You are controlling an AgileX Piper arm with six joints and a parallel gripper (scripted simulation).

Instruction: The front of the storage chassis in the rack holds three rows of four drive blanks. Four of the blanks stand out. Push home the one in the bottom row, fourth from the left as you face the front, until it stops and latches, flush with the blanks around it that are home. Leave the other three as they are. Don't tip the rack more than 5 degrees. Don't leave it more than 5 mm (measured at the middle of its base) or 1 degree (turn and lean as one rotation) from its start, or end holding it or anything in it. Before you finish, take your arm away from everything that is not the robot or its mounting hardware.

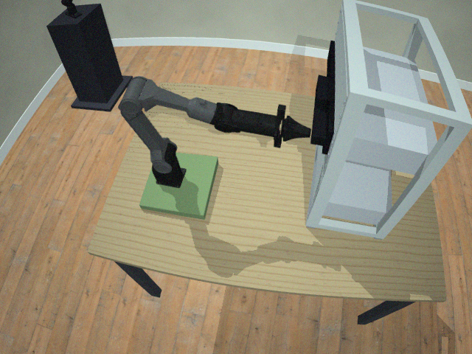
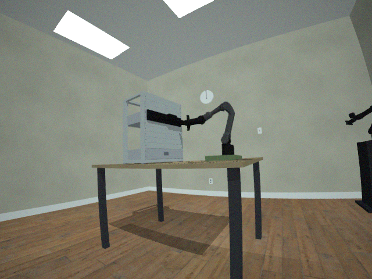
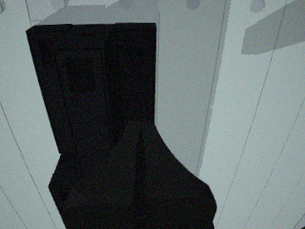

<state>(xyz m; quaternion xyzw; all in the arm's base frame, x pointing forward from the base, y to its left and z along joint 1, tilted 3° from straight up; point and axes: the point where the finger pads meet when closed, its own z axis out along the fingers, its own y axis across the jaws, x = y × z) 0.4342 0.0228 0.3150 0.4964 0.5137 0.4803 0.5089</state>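
Note:
The light grey rack (image 1: 354, 57) (image 2: 156, 140) stands at the table's right end. The black storage chassis (image 1: 323, 110) (image 2: 162, 117) sits in its front, facing the arm. In the top view its lower part stands out further than its upper part; I cannot tell single blanks apart. My gripper (image 1: 307, 132) (image 2: 182, 121) (image 3: 141, 130) is shut and empty, stretched level toward the chassis. Its tip is at the black front near the right end, touching or a hair apart. In the wrist view a black block (image 3: 90, 76) fills the left against grey panels (image 3: 254, 121).
The arm stands on a green base plate (image 1: 190, 190) (image 2: 224, 157) on the wooden table (image 1: 266, 228) (image 2: 168, 163). A dark pedestal (image 1: 85, 57) (image 2: 365, 174) stands on the floor beyond the table.

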